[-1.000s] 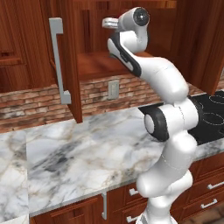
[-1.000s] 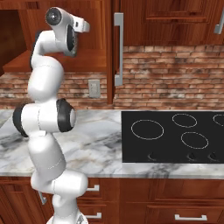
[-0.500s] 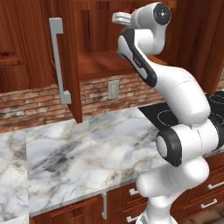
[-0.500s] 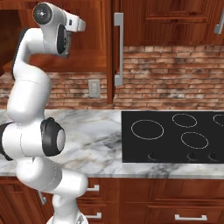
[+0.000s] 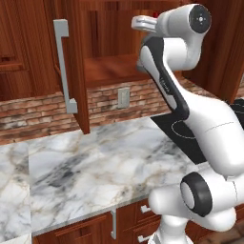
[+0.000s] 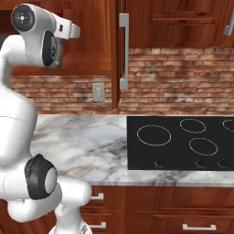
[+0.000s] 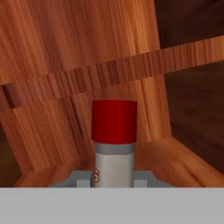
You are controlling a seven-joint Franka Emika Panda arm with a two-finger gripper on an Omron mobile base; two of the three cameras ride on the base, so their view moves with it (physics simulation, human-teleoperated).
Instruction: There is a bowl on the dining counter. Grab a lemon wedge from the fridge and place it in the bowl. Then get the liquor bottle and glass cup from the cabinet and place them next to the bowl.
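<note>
The liquor bottle (image 7: 113, 122) has a red cap over a grey neck and stands upright, close before the hand camera. My gripper (image 7: 111, 180) is shut on its neck, one light grey fingertip on each side. Behind it are the wooden walls and shelf of the cabinet (image 7: 65, 52). In the left base view the gripper (image 5: 139, 21) is held high at the open cabinet, above its shelf (image 5: 109, 69). From the right base view the hand (image 6: 71, 30) points toward the cabinet opening. The bowl, the lemon wedge and the glass cup are out of view.
The open cabinet door (image 5: 76, 62) with its long grey handle (image 5: 64, 66) hangs left of the hand. Below lies a marble counter (image 5: 95, 167), with a black cooktop (image 6: 183, 141) to the right. A brick backsplash with a wall outlet (image 5: 123, 97) runs behind.
The arm has folded down and drawn back and its elbow has swung out. The hand has shifted slightly to the right in the left base view. The grip on the bottle is unchanged.
</note>
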